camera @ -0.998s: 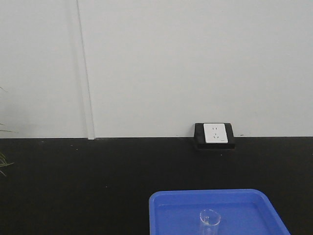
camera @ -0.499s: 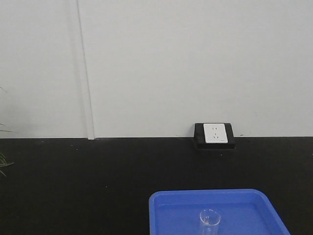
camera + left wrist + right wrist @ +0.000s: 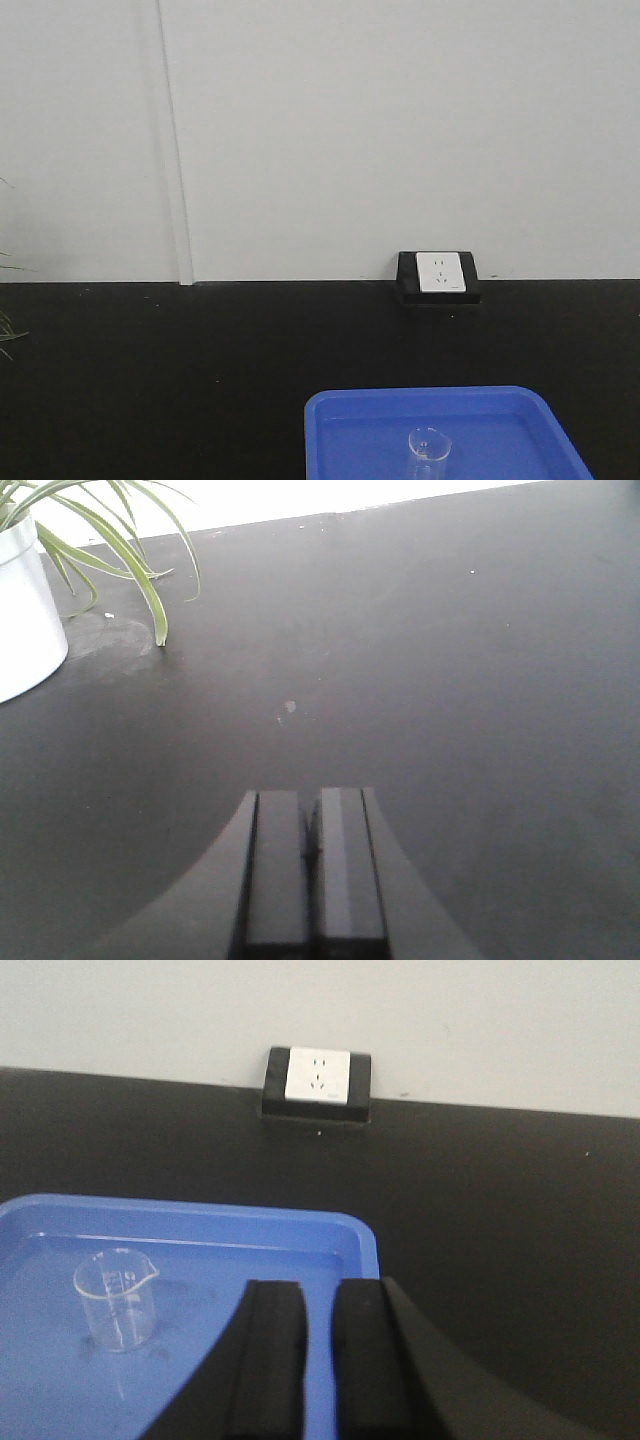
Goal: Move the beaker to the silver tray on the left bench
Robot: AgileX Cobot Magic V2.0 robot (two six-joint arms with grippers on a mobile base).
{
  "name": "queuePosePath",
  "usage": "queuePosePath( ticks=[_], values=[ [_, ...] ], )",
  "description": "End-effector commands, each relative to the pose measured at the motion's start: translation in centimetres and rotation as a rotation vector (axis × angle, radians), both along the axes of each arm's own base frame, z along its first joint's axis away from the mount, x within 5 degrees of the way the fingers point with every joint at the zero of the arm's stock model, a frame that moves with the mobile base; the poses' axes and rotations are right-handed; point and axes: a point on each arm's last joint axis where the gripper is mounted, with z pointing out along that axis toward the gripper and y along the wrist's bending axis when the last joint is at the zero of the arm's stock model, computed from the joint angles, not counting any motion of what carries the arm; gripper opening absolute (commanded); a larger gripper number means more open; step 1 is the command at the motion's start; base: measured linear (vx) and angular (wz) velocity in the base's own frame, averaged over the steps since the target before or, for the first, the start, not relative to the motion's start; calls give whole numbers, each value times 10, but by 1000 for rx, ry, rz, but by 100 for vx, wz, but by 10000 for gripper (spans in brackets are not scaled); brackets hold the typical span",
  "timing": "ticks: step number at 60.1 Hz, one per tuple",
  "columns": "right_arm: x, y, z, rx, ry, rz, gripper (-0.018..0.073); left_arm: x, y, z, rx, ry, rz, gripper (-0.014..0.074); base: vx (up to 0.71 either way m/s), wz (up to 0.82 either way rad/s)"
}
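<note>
Beaker [image 3: 115,1298] upright in blue tray [image 3: 200,1222], nothing touching it.
Right hand [image 3: 319,1300]: fingers a narrow gap apart, holding nothing, over the tray's right end. Beaker is ahead-left of it, apart. Left hand [image 3: 312,815]: fingers pressed together, holding nothing, above black surface [image 3: 450,680]. Potted plant [image 3: 25,610] well ahead-left of it.

matte black counter [image 3: 200,350] running to white wall, blue plastic tray [image 3: 350,440] flat on it, black socket box [image 3: 438,275] at wall edge, white plant pot [image 3: 20,610] standing at left
</note>
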Motion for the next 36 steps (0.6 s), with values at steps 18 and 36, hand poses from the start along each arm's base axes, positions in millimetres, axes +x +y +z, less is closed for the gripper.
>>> queuePosePath(
  ticks=[18, 36],
  values=[
    [36, 1, -5, 130, -42, -33, 578, 2, -1, 0, -5, -63, -9, 1, 0, 0],
    [70, 27, -42, -66, -47, 263, 545, 2, -1, 0, -5, -63, -9, 1, 0, 0]
  ],
)
